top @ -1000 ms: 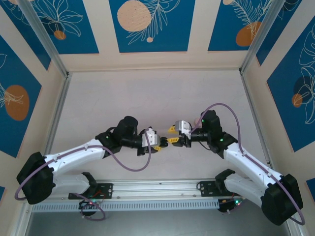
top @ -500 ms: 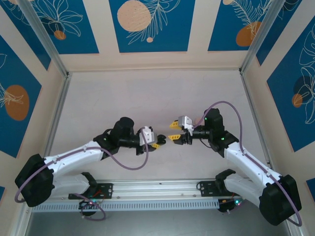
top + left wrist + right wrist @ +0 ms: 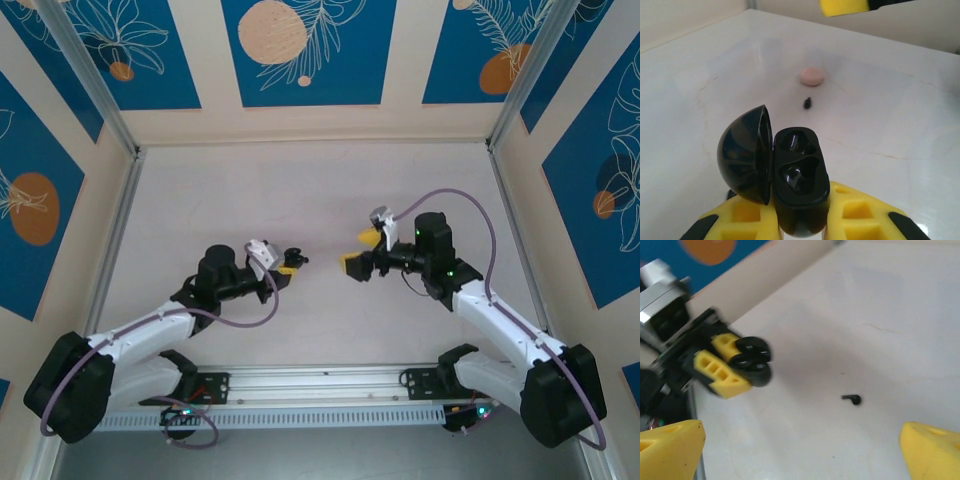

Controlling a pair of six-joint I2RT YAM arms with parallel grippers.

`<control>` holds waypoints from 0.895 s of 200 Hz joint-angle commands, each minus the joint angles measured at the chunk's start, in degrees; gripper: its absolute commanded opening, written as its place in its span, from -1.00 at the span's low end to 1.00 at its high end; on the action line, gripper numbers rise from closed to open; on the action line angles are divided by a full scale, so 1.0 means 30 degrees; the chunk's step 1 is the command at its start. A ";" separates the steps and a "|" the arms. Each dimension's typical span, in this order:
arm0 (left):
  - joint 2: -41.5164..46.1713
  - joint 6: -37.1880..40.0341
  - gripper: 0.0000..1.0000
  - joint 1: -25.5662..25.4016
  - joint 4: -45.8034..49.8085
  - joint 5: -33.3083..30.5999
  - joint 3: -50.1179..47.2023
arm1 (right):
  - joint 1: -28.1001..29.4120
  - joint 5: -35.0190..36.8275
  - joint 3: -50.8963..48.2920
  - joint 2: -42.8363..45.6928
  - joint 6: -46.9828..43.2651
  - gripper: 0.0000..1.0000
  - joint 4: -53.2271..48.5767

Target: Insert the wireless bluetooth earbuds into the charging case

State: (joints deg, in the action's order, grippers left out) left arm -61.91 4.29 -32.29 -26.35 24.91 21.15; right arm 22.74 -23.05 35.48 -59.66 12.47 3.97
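Note:
My left gripper [image 3: 800, 220] is shut on the black charging case [image 3: 799, 175], whose domed lid [image 3: 745, 152] hangs open to the left. Its two sockets are dark and glossy, and I cannot tell what lies in them. One small black earbud [image 3: 807, 103] lies on the table beyond the case; in the right wrist view another earbud [image 3: 852, 399] lies below and ahead of my right gripper [image 3: 801, 447], which is wide open and holds nothing. From above, the left gripper [image 3: 287, 263] and the right gripper [image 3: 360, 252] face each other with a gap between them.
A pale pink round disc [image 3: 812, 76] lies on the table just past one earbud. The white tabletop [image 3: 300, 190] is walled on three sides by blue and cream panels. A metal rail [image 3: 320, 385] runs along the near edge by the arm bases.
The two grippers, tip to tip a second ago, have drawn apart. The left has pulled back left with the case. The right has opened wide and shifted toward the far wall.

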 commanded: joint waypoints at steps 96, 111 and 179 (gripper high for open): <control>0.1487 -0.4300 -0.65 0.3391 -0.2024 -0.3317 -0.2078 | 0.3619 0.5692 1.2244 -1.0866 0.8063 0.98 -1.2354; 0.1676 -0.4401 -0.64 0.3593 -0.1985 -0.3463 -0.2269 | 0.4233 0.6193 1.3933 -1.2646 0.8428 0.97 -1.3679; 0.3189 -0.3737 -0.63 0.4390 -0.0181 -0.4521 -0.2405 | 0.4957 0.6912 1.7671 -1.7948 0.9878 0.38 -1.6026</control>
State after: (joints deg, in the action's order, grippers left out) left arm -53.93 -7.40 -20.47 -28.56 13.19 14.15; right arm 37.41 -4.01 84.93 -110.34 39.90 -38.50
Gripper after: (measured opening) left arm 0.187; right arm 0.734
